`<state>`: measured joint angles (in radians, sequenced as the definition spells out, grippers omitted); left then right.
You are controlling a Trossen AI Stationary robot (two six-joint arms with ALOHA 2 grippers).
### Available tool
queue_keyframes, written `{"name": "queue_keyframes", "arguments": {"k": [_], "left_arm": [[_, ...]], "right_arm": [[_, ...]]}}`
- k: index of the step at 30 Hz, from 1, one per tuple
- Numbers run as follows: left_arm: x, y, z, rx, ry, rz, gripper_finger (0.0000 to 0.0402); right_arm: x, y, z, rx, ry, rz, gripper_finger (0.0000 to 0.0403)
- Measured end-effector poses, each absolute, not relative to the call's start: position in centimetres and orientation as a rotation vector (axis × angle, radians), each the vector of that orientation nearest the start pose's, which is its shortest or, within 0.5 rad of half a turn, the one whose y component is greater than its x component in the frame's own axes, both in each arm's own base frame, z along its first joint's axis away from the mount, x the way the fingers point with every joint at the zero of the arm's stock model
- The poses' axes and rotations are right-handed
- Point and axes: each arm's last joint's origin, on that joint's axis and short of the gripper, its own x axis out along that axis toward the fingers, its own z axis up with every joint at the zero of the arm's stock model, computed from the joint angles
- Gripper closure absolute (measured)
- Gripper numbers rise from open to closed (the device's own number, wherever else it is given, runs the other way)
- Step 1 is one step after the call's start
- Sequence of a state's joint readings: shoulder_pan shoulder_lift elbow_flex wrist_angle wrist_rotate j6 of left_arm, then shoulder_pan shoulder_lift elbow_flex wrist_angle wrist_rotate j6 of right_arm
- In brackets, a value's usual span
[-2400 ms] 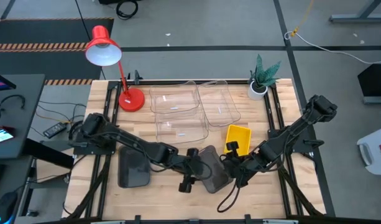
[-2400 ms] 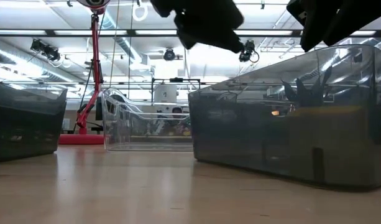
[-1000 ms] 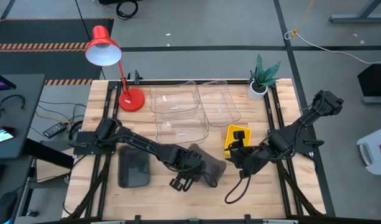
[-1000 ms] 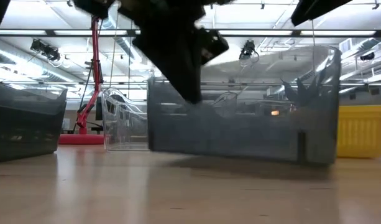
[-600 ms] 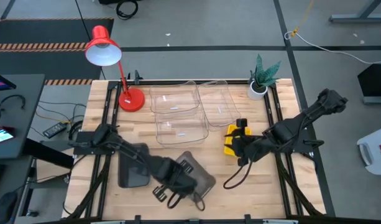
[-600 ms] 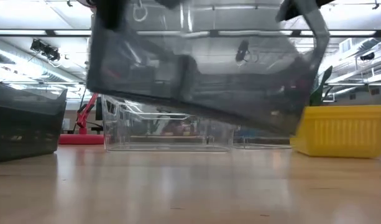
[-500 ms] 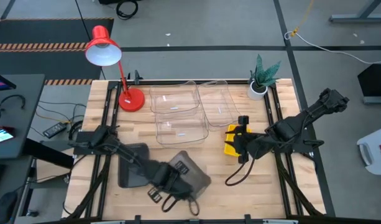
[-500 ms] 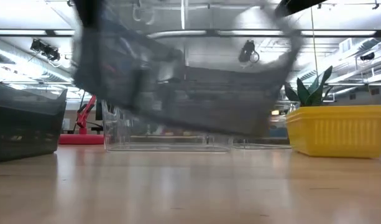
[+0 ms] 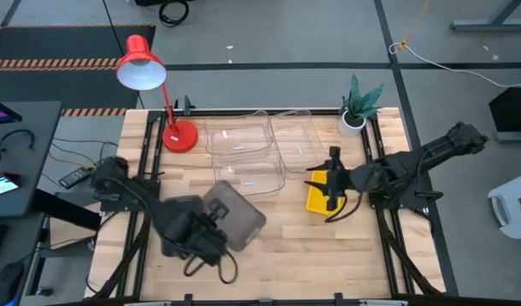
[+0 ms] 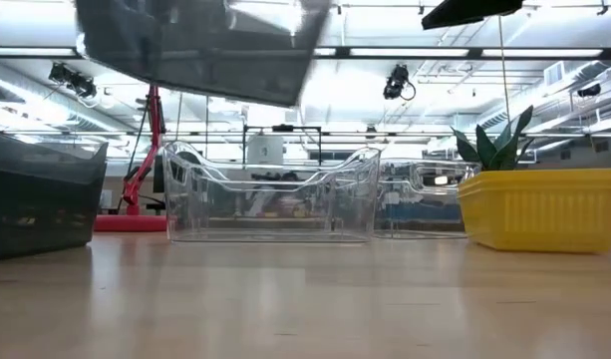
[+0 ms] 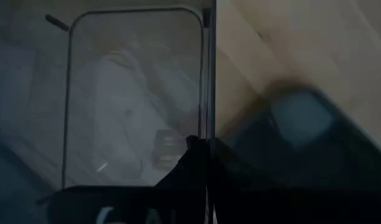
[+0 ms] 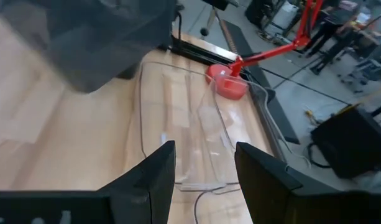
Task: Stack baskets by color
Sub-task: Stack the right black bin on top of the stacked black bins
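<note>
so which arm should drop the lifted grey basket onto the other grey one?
Left. Its end effector is shut on the lifted grey basket, held in the air right beside the grey basket on the table. The right end effector is open over the yellow basket, across the table.

Both arms are dark, near black, built from slim tubular links joined by bulkier rounded joint housings. The left arm (image 9: 137, 200) has a thick blocky wrist section, and a thin black cable loops out from it in a loose curl. The right arm (image 9: 413, 166) shows the same matte black finish, with a chunky rounded housing at its outer joint and a black cable curling beneath its wrist. The right end effector (image 12: 202, 180) has two flat dark fingers (image 12: 158, 177) with squared, slightly angled tips and smooth faces. The left end effector (image 11: 199, 168) appears as dark narrow fingers, its details too blurred to make out.
</note>
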<state>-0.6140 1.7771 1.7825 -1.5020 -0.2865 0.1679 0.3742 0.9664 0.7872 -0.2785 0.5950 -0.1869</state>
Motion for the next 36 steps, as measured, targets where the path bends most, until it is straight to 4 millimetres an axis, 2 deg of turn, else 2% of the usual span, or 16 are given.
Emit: {"name": "queue_keyframes", "arguments": {"k": [2, 7, 13, 19, 24, 29, 36], "left_arm": [[26.0, -17.4, 33.7, 0.798, 1.335, -0.414, 0.0396], [22.9, -16.5, 35.0, 0.892, 1.325, -0.654, 0.0396], [19.8, -16.2, 35.2, 0.936, 1.284, -0.760, 0.0396], [15.3, -15.5, 33.4, 1.019, 1.306, -0.861, 0.0396], [12.2, -14.3, 33.6, 1.078, 1.226, -0.929, 0.0396], [10.7, -13.9, 34.4, 1.094, 1.152, -0.973, 0.0396], [10.3, -14.1, 34.5, 1.145, 1.118, -1.021, 0.0396]], "right_arm": [[19.1, 5.4, 29.8, -0.378, 0.428, -0.153, 0.0232], [18.0, 4.0, 30.9, -0.241, 0.378, -0.134, 0.0235], [18.5, 3.6, 31.7, -0.037, 0.281, -0.125, 0.0243], [20.2, 4.3, 31.8, 0.049, 0.209, -0.121, 0.0245], [22.4, 4.9, 31.1, 0.080, 0.177, -0.125, 0.0245], [24.4, 5.3, 29.7, 0.108, 0.190, -0.176, 0.0245], [26.7, 6.1, 28.2, 0.154, 0.155, -0.175, 0.0245]]}}
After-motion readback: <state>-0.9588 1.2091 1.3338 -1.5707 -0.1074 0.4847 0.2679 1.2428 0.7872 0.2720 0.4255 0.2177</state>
